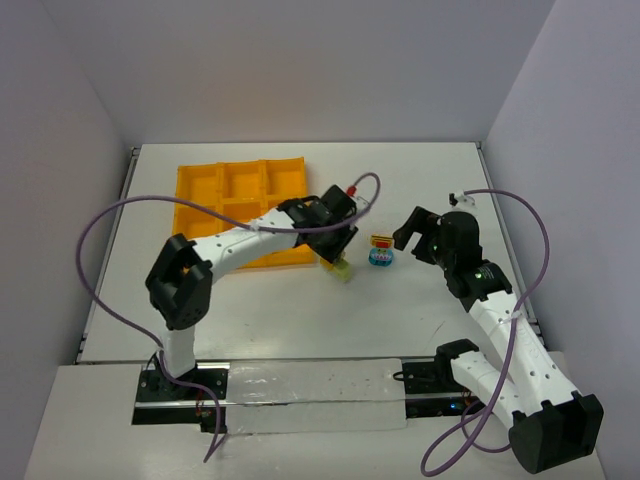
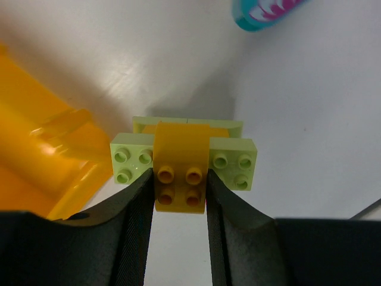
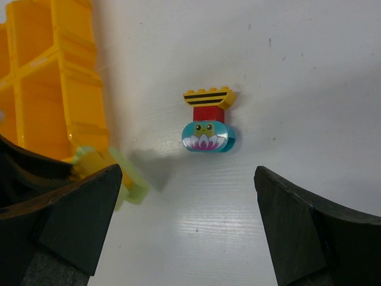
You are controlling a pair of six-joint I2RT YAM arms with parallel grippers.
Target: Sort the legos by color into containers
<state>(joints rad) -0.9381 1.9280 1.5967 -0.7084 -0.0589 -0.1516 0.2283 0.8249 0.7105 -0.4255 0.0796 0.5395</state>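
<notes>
My left gripper [image 2: 178, 196] is shut on a yellow brick [image 2: 180, 164] that is joined to lime green bricks [image 2: 233, 164]. It holds this stack [image 1: 340, 266] just off the tray's near right corner; the stack shows blurred in the right wrist view [image 3: 113, 179]. The orange-yellow tray [image 1: 238, 190] lies at the back left, and its compartments look empty. A second stack [image 1: 381, 250] of a striped yellow brick [image 3: 208, 97], a red brick [image 3: 208, 114] and a light blue frog piece [image 3: 207, 137] lies on the table. My right gripper [image 3: 187, 220] is open, just short of that stack.
The tray's corner [image 2: 56, 167] lies close to the left of my left fingers. The light blue piece's edge [image 2: 262, 15] shows at the top of the left wrist view. Purple cables loop over both arms. White walls close in the table.
</notes>
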